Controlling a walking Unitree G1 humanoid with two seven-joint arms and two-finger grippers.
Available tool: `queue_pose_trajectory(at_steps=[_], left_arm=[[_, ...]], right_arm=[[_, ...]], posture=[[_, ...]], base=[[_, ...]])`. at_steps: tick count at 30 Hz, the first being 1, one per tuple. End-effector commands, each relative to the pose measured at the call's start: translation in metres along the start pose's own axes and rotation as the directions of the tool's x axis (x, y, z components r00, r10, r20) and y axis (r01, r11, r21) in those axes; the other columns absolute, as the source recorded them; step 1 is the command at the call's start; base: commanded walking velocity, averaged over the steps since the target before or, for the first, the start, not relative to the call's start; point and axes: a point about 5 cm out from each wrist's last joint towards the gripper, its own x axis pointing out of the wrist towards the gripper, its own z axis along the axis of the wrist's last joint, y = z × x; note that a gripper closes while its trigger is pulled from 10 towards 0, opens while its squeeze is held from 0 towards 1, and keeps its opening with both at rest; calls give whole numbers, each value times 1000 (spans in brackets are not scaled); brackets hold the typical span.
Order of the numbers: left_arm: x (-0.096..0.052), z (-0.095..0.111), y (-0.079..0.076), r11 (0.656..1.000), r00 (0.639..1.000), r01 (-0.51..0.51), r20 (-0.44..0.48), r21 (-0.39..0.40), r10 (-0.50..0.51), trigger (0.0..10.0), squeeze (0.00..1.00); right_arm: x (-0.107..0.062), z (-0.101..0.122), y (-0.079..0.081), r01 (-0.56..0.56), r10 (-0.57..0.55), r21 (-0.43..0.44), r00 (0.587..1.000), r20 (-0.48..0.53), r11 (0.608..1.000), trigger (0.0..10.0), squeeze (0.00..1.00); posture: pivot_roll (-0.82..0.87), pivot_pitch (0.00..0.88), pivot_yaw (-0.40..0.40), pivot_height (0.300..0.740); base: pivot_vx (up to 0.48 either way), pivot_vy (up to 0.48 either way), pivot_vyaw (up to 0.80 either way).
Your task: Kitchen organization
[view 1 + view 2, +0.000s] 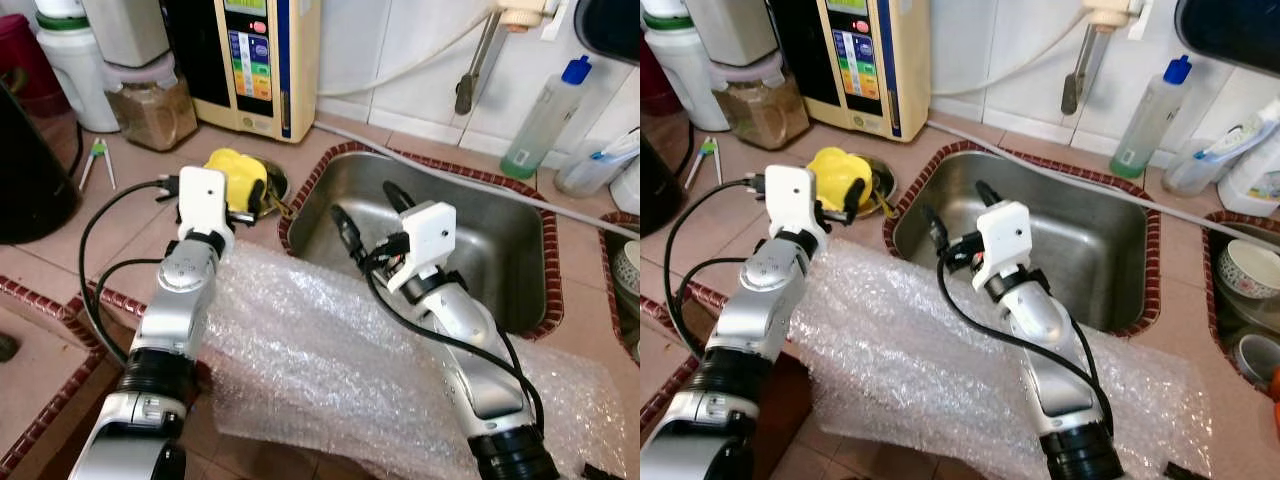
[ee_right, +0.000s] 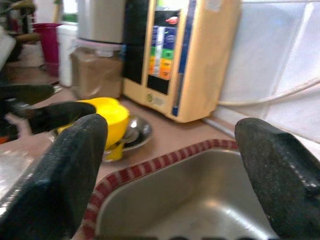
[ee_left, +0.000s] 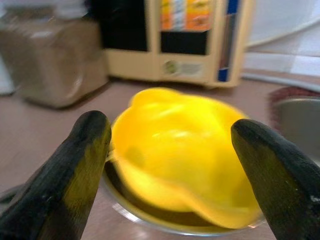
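One glossy yellow lid [image 3: 175, 150] is sitting on one steel dish [image 1: 272, 188], left claw [image 3: 170, 165] spreading released around it; right claw [image 2: 170, 170] gaping over the sink [image 1: 1110, 240] at three o'clock

The two eye views look forward and down from the head onto the tiled counter [image 1: 90, 240] and the steel sink [image 1: 500, 250], the right eye's picture shifted slightly. The left wrist view looks along its fingers [image 3: 75, 165], very near a blurred yellow object [image 3: 175, 150], perhaps a lid, on a metal dish [image 3: 150, 217]. The right wrist view faces across the sink rim [image 2: 150, 165] toward that yellow object and the beige appliance [image 2: 190, 60], which all views share.
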Motion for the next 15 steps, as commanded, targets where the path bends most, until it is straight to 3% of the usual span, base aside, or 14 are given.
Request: queue_pose_trajectory(at_steps=[1,2,3,4,5,7,15], left_arm=[[6,-4,7,997,997,-63,-54,-44,60,10000,1000],[7,-4,8,996,996,-68,-63,-54,64,10000,1000],[8,-4,9,996,996,-68,-70,-65,63,10000,1000],[10,-3,10,996,995,-64,-76,-69,59,10000,486],[11,-2,10,996,995,-59,-84,-71,53,10000,16],[15,-2,11,993,993,-64,-107,-96,54,10000,0],[26,5,9,982,989,-59,-147,-181,33,10000,0]], right_arm=[[-4,9,12,-78,77,21,997,22,997,10000,596],[-4,11,15,-98,97,31,995,31,995,10000,208],[-4,12,17,-116,115,42,993,36,992,10000,114],[-4,13,19,-135,133,54,990,36,989,10000,0],[-5,14,21,-149,146,70,989,37,986,10000,0],[-5,14,23,-172,169,103,985,33,980,10000,0],[-8,14,27,-222,222,90,975,1,971,10000,0]], posture=[[21,108,-4,740],[19,109,-4,740],[19,109,-4,740],[20,109,-7,740],[21,110,-7,740],[21,111,-7,740],[9,107,-4,740]], base=[[0,0,0],[0,0,0],[0,0,0],[0,0,0],[0,0,0],[0,0,0],[0,0,0]])
